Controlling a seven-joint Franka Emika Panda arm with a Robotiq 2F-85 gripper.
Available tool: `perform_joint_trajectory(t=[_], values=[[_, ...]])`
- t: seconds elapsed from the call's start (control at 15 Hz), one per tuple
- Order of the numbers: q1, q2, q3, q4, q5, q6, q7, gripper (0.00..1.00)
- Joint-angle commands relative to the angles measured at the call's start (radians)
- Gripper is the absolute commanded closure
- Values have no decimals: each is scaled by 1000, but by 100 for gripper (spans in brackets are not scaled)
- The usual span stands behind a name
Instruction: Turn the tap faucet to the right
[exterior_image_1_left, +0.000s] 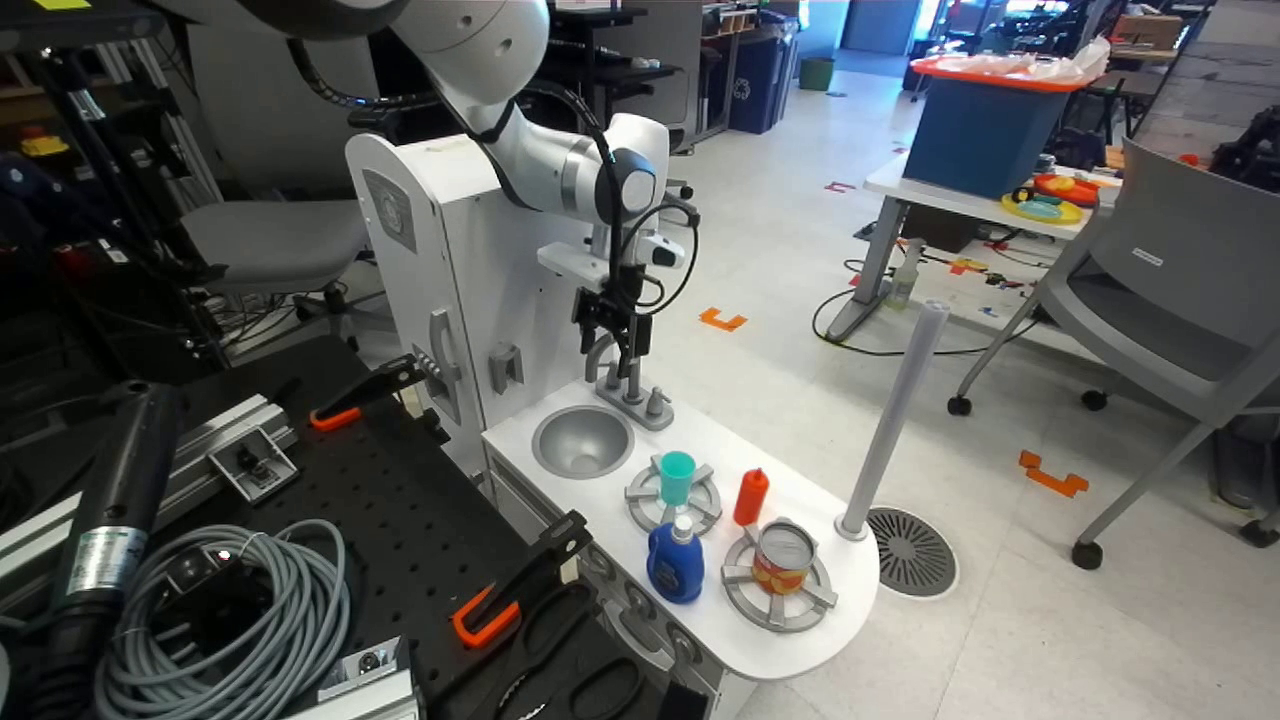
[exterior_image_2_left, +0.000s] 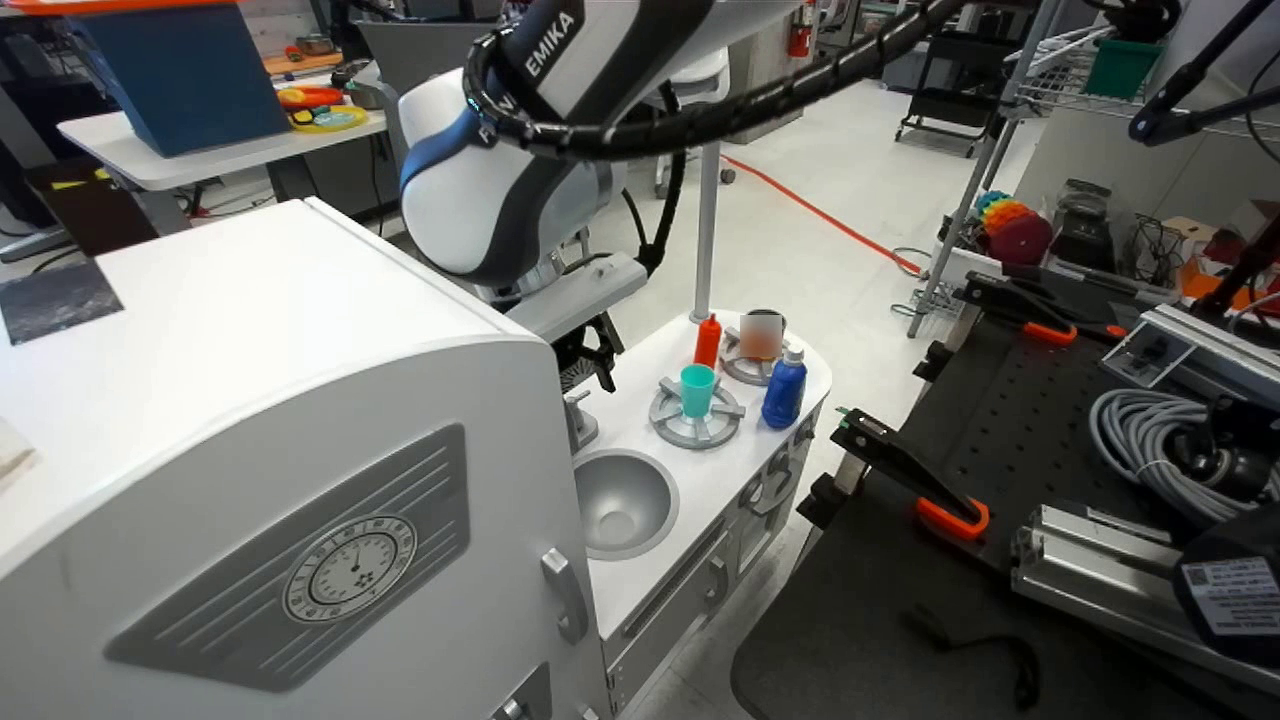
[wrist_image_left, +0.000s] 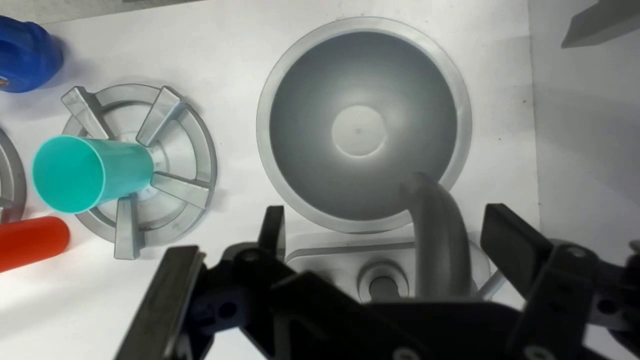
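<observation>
The grey tap faucet (wrist_image_left: 440, 235) has a curved spout that shows in the wrist view, its tip over the edge of the round grey sink basin (wrist_image_left: 362, 200). My gripper (wrist_image_left: 385, 225) is open, with one finger on each side of the spout; the spout is nearer the right-hand finger, with gaps visible on both sides. In an exterior view the gripper (exterior_image_1_left: 614, 348) points down over the tap's base (exterior_image_1_left: 640, 408). In an exterior view the gripper (exterior_image_2_left: 592, 355) is partly hidden behind the white box unit (exterior_image_2_left: 300, 420), as is the tap (exterior_image_2_left: 578, 422).
A teal cup (wrist_image_left: 125, 167) stands on a grey burner (wrist_image_left: 205, 150). A red bottle (exterior_image_1_left: 751, 496), a blue bottle (exterior_image_1_left: 677, 562) and a can (exterior_image_1_left: 783, 555) stand farther along the white counter. A grey pole (exterior_image_1_left: 895, 420) rises at its end. The white unit's wall (wrist_image_left: 585, 150) is close beside the tap.
</observation>
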Motion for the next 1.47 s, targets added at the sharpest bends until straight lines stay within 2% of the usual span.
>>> perform_joint_trajectory(t=[0.0,0.47,0.73,0.93,1.13,1.4], values=[[-19,50,-4,77,17,-30,-6,0],[-105,-21,-14,-12,30,7,17,0],[-164,-62,-8,-66,117,5,47,0],[-184,-71,-6,-86,182,-53,72,0],[-193,-82,-4,-88,220,-167,109,0],[-227,-115,-57,-76,212,-326,174,0]])
